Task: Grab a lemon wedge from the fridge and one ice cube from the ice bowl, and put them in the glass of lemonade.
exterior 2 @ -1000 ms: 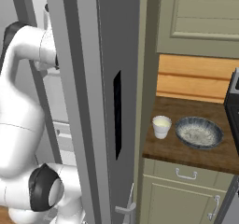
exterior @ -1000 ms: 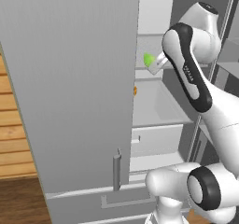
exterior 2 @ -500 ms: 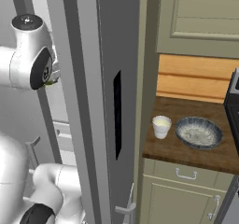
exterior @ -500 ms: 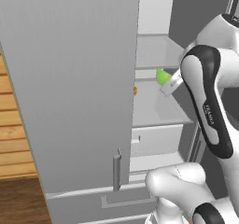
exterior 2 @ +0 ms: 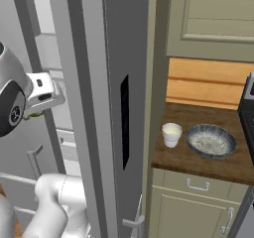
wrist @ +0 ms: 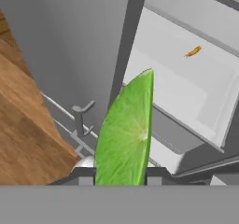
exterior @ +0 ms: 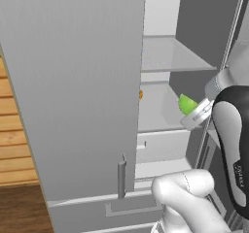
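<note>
the fingers (wrist: 119, 175) pinch the lemon wedge (wrist: 125, 135) outside the open fridge (exterior: 73, 96); a light grip could drop it before the glass of lemonade (exterior 2: 171, 134).

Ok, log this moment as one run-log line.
stage: carrying lemon wedge out of fridge | gripper: jaws shut on wedge | glass of lemonade: on counter beside ice bowl | ice: not yet fetched

A small orange item (wrist: 192, 52) lies on a white shelf, while off to the right a dark wooden bench (exterior 2: 213, 163) sits over olive-green cabinets (exterior 2: 193, 212) with metal handles, backed by a light wood-panelled wall (exterior 2: 203, 83), and wooden flooring (exterior: 22, 210) shows low down.
</note>
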You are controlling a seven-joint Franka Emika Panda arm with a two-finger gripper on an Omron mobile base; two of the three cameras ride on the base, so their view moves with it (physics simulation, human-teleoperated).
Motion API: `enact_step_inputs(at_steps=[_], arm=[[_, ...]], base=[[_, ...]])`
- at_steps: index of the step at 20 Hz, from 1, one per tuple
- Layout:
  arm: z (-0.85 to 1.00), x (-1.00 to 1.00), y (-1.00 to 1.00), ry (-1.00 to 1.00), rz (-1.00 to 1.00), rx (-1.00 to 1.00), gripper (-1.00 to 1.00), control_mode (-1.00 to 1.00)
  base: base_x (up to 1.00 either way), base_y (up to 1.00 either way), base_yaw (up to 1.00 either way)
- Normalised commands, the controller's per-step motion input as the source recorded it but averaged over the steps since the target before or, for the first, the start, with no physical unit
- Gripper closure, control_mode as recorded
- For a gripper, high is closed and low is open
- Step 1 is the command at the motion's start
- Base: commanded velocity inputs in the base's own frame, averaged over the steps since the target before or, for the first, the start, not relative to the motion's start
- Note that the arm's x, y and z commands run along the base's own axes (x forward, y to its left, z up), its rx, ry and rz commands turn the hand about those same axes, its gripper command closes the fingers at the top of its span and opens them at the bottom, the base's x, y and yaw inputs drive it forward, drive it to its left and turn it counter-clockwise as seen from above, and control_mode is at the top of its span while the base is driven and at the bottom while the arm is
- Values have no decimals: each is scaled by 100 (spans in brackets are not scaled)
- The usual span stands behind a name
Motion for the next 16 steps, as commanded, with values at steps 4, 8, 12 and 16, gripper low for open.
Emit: enact_step_inputs(at_steps=[4, 8, 12, 16], arm=[[-22, -65, 0, 0, -12, -1, 100, -100], [-8, -39, -4, 0, -8, 0, 100, 100], [0, 0, 0, 0, 0, 0, 100, 100], [0, 0, 0, 0, 0, 0, 100, 100]], base=[[0, 0, 0], [-15, -1, -3], [-69, -3, -12], [-81, 0, -12]])
